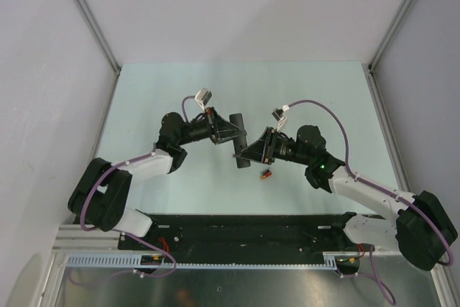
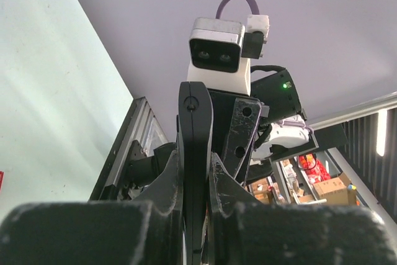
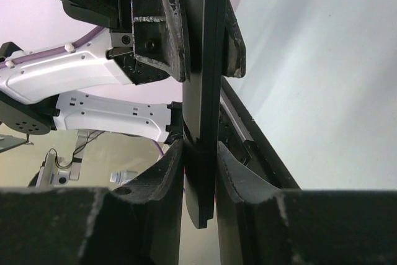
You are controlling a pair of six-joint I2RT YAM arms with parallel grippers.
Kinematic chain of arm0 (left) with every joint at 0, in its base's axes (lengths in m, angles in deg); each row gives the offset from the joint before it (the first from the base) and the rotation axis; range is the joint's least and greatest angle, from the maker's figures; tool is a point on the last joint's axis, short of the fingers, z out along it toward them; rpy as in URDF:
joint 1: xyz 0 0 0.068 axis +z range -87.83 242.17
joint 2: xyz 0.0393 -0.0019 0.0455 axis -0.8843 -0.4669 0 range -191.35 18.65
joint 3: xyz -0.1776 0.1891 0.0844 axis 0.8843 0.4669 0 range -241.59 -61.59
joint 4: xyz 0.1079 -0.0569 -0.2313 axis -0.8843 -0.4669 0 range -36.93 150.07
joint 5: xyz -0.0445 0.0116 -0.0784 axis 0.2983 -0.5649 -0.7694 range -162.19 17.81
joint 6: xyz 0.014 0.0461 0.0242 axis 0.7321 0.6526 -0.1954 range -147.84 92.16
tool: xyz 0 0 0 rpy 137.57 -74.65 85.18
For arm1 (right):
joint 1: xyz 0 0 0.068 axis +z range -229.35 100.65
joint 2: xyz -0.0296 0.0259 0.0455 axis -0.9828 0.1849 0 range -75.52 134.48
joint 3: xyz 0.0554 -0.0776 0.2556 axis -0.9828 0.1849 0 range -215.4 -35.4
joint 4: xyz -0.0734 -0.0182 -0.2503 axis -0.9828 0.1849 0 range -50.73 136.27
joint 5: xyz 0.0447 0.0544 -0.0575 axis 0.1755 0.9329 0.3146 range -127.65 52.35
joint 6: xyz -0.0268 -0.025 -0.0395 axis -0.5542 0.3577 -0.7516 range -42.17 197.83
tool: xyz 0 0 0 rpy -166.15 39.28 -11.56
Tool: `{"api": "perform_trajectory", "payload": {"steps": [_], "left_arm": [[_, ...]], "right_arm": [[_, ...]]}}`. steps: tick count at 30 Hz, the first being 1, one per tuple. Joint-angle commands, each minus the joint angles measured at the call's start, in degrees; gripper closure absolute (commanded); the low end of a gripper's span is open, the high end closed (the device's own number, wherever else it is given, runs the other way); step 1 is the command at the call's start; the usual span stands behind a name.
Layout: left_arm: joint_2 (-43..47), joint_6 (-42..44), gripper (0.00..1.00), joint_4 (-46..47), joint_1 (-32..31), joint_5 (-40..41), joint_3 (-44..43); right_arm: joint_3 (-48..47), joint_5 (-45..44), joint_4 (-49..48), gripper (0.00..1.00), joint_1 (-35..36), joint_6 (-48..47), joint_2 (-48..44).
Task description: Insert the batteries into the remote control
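Observation:
The black remote control (image 1: 239,139) is held in the air above the table's middle, with a gripper at either side. My left gripper (image 1: 228,129) is shut on its far part. My right gripper (image 1: 249,153) is opening at its near end. In the left wrist view the remote (image 2: 195,116) stands upright between my left gripper's (image 2: 195,153) jaws. In the right wrist view the remote (image 3: 205,60) runs up from my right gripper (image 3: 200,147) to the left gripper's fingers (image 3: 162,26). A red-orange battery (image 1: 265,174) lies on the table just below the right gripper. The blue battery is just visible at the left of the remote's near part.
The pale green table (image 1: 165,91) is enclosed by grey walls with metal posts (image 1: 90,16) at the back corners. A black base rail (image 1: 237,229) and a metal cable channel (image 1: 237,262) run along the near edge.

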Motion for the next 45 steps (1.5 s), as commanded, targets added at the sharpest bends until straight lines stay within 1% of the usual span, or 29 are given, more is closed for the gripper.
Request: {"api": "perform_trajectory", "payload": {"steps": [1, 7, 8, 10, 11, 14, 19, 21, 22, 23, 24, 25, 26, 28, 29, 34, 38, 40, 45], "left_arm": [[0.38, 0.01, 1.0, 3.28, 3.58, 9.68, -3.94], [0.74, 1.15, 1.0, 2.49, 3.5, 9.68, -3.42], [0.82, 1.32, 1.0, 2.31, 3.58, 9.68, -3.33], [0.91, 1.59, 1.0, 1.96, 3.58, 9.68, -2.8], [0.91, 1.76, 1.0, 1.87, 3.5, 9.77, -2.54], [1.0, 2.29, 1.0, 1.52, 3.32, 10.03, -1.48], [0.82, 3.17, 1.0, 0.91, 3.23, 10.3, -0.16], [0.65, 3.87, 1.0, 0.29, 3.32, 10.56, -0.07], [0.47, 4.22, 1.0, -0.14, 3.32, 10.65, -0.25], [0.3, 4.57, 1.0, -0.76, 3.41, 10.82, -0.42], [0.38, 5.62, 1.0, -2.59, 3.41, 11.09, -1.12], [0.38, 6.42, 1.0, -3.83, 3.41, 11.35, -1.56], [0.47, 7.29, 1.0, -6.28, 3.41, 11.61, -2.0], [0.73, 9.49, 1.0, -8.4, 3.41, 12.58, -3.06], [1.0, 10.11, 1.0, -10.15, 3.41, 12.84, -3.32], [2.4, 13.1, 1.0, -14.29, 3.14, 15.3, -4.29], [4.25, 16.08, 1.0, -20.25, 2.79, 17.33, -5.43], [5.39, 17.05, 1.0, -22.2, 2.53, 18.2, -5.7], [6.71, 18.29, 1.0, -24.93, 2.18, 19.17, -6.05]], "right_arm": [[1.26, 6.53, 7.41, 0.72, 1.35, -2.33, -1.07], [1.26, 6.53, 5.66, 0.71, 0.29, -0.48, -1.51], [1.26, 6.45, 4.78, 0.67, 0.12, 0.04, -1.6], [1.25, 6.18, 3.81, 0.62, -0.32, 1.62, -1.6], [1.08, 6.18, 3.03, 0.55, -0.59, 2.15, -1.69], [0.29, 5.92, 3.1, 0.45, -1.03, 2.77, -1.6], [-1.29, 5.39, 4.42, 0.4, -1.47, 2.33, -1.51], [-3.47, 4.96, 7.83, 0.37, -1.56, 0.58, -1.86], [-4.97, 4.17, 10.64, 0.35, -1.56, -3.17, -2.21], [-6.55, 2.94, 18.49, 0.32, -1.38, -5.73, -3.26], [-8.31, -0.81, 22.92, 0.3, -1.03, -8.19, -3.79], [-12.59, -3.2, 28.01, 0.28, -0.59, -13.35, -4.23], [-14.46, -7.66, 36.07, 0.26, -0.24, -15.4, -4.67], [-19.98, -12.52, 43.06, 0.24, 0.98, -18.92, -4.5], [-21.84, -17.15, 48.4, 0.22, 1.6, -21.55, -4.32], [-27.56, -27.29, 56.44, 0.2, 6.42, -25.0, -1.08], [-33.53, -38.09, 61.72, 0.19, 10.91, -26.67, 3.75], [-34.77, -39.95, 63.21, 0.19, 11.8, -27.29, 6.03], [-35.74, -39.44, 61.73, 0.19, 12.15, -27.64, 7.54]]}}
